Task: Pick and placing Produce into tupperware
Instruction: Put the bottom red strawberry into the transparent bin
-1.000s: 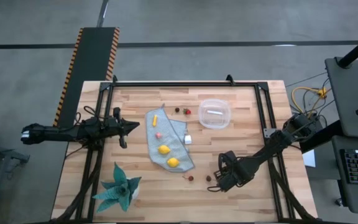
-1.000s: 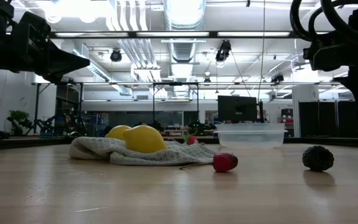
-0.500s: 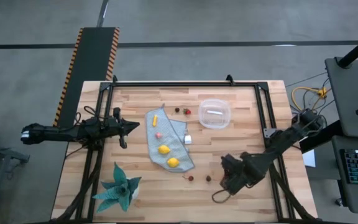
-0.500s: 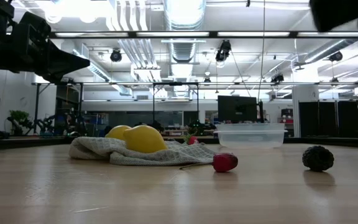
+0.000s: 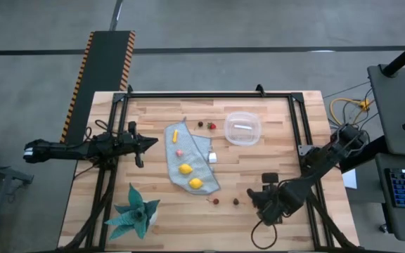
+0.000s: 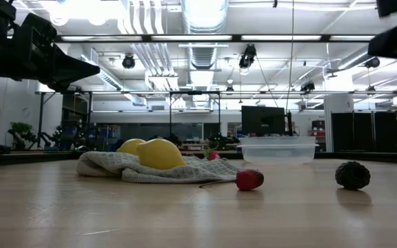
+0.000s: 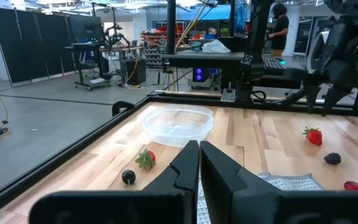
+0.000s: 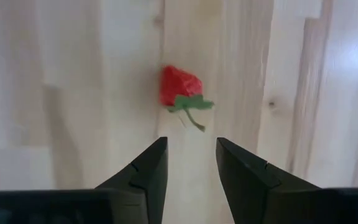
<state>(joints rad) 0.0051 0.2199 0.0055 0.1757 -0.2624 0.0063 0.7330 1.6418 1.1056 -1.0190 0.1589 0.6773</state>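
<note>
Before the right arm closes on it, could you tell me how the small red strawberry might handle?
The strawberry looks tiny and probably light. Its rounded, tapered body may roll or skid on the smooth table. The thin green stem looks too flimsy to grip.

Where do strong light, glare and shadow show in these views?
Low view: ceiling lights glare at the top, while the dark berry and red piece throw soft shadows on the table. Right wrist view: the wood is brightly lit, with the open right gripper dark against it and a strawberry just ahead. High view: light is even, with no hard shadows.
</note>
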